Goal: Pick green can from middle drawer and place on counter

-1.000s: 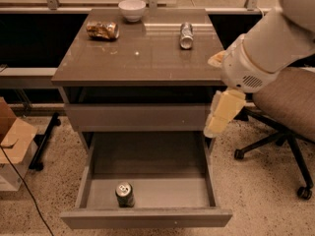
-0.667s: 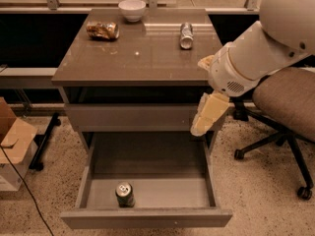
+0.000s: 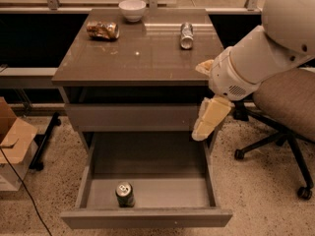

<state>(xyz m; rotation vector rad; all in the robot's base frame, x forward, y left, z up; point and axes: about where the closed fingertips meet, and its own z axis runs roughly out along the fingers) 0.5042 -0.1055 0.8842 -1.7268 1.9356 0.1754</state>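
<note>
The green can [image 3: 124, 194] stands upright near the front of the open middle drawer [image 3: 147, 218], a little left of its centre. The counter [image 3: 138, 55] is the glossy grey-brown cabinet top above it. My gripper [image 3: 207, 119] hangs cream-coloured from the white arm at the right, pointing down in front of the cabinet's right front corner. It is above the drawer's back right corner, well above and to the right of the green can, and holds nothing.
On the counter lie a plain silver can [image 3: 186, 35], a dented orange-gold can [image 3: 102, 30] and a white bowl [image 3: 133, 9]. An office chair [image 3: 285, 107] stands right of the cabinet. A cardboard box [image 3: 12, 144] and a cable lie on the floor at left.
My arm and gripper have shifted a little left and dipped slightly. The green can has not moved.
</note>
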